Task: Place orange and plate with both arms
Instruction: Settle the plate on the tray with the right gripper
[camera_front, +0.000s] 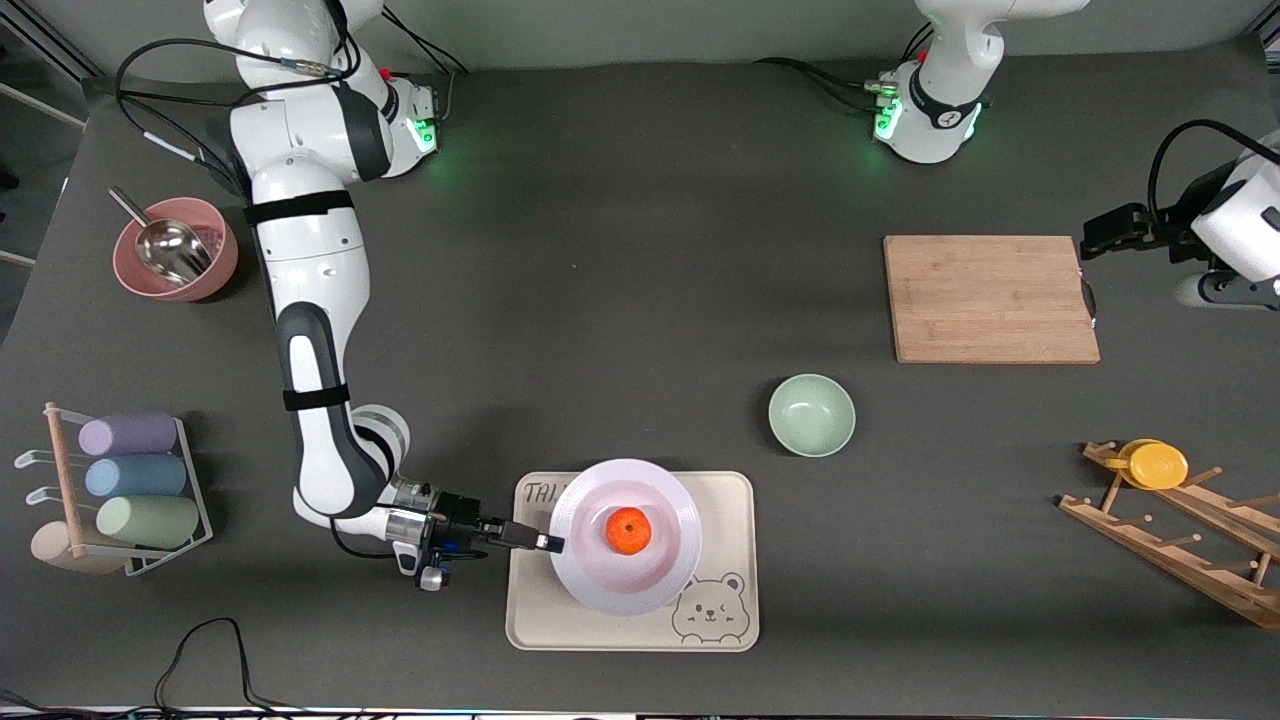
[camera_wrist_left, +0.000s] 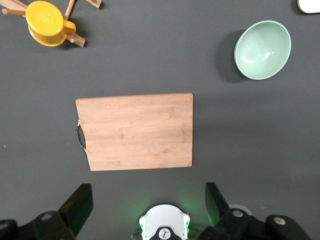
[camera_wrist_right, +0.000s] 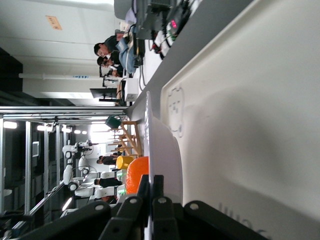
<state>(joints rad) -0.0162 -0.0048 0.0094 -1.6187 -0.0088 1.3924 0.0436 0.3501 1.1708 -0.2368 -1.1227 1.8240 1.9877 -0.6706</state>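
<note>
- While one small round orange (camera_front: 629, 530) is sitting in the middle of one pale plate (camera_front: 627, 588), the plate is hanging above the bear tray (camera_front: 630, 630).
- One right gripper (camera_front: 546, 542) is pinching the plate's rim, fingers pressed together.
- One left gripper (camera_wrist_left: 149, 200) is hanging spread wide over the wooden board (camera_wrist_left: 135, 131), well apart from the tray.
- One green bowl (camera_front: 811, 415) is sitting near the tray.

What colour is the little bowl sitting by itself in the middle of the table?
The bowl is pale mint green, inside and out; the left wrist view shows it best.
</note>
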